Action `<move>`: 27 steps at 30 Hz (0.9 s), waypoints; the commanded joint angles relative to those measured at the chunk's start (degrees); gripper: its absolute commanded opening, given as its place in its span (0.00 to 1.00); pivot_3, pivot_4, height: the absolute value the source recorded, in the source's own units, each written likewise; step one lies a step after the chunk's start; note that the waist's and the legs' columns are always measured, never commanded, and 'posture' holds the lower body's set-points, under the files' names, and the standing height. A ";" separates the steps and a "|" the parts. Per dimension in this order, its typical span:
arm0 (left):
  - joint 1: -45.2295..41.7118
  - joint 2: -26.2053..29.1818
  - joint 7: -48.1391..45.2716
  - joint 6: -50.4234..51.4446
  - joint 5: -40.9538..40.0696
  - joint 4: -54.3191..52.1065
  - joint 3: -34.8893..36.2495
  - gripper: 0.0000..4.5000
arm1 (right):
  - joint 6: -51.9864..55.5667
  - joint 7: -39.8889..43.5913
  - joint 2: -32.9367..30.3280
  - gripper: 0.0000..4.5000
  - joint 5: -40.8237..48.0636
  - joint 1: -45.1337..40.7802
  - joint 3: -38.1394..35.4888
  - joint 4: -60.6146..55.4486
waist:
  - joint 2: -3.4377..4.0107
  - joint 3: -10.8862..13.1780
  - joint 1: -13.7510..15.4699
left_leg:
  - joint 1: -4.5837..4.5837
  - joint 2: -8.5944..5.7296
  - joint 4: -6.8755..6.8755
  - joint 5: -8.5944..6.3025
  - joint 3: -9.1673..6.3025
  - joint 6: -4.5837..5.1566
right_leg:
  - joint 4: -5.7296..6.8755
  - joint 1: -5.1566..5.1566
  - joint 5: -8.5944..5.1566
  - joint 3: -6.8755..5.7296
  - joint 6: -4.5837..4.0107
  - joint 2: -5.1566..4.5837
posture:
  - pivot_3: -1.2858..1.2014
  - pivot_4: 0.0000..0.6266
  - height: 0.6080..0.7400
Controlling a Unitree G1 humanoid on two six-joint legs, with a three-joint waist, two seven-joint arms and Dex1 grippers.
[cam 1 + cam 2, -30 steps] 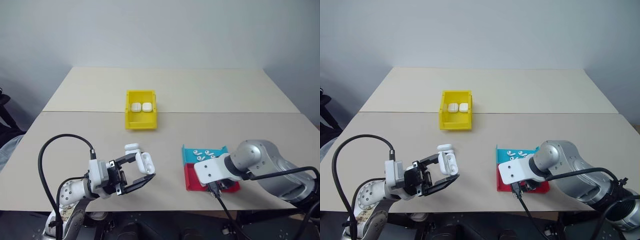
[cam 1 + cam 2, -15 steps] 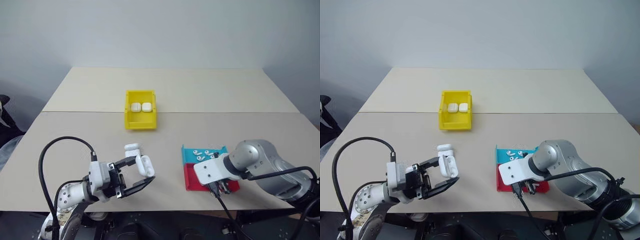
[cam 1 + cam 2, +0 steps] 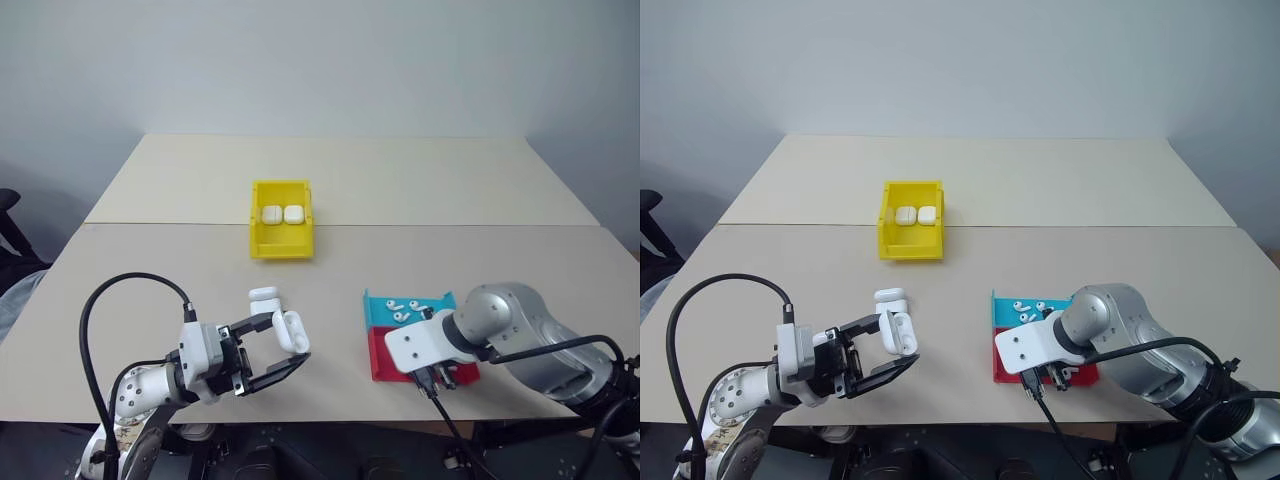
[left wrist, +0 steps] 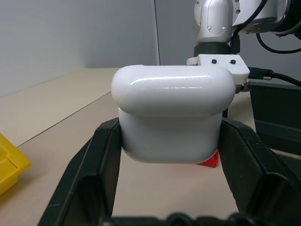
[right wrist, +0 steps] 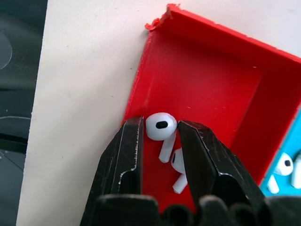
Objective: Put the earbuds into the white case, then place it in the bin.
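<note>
Lower left of frame: left gripper [image 3: 283, 346] clamped on glossy white earbud case [image 3: 290, 328], lid open | lower right: right gripper [image 5: 160, 137] pinching tiny white earbud [image 5: 161, 126] over red plastic tray [image 5: 207, 89]; blue tray [image 3: 379, 306] adjoining | upper centre: yellow plastic bin [image 3: 262, 241] holding two cases [image 3: 282, 214].

No text, label, brand, number or sign can be read anywhere.
</note>
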 commanded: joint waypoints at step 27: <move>-2.56 -0.72 -0.28 0.30 -5.52 -3.72 0.77 0.62 | 8.85 0.38 4.31 0.22 9.98 -0.62 -15.04 -4.62 | -0.03 -0.02 0.06 | 0.10 0.00 -0.03 0.00 -0.01 0.00 | 0.00 0.11 0.00 0.00 0.00 0.00 | 0.52 0.24 1.00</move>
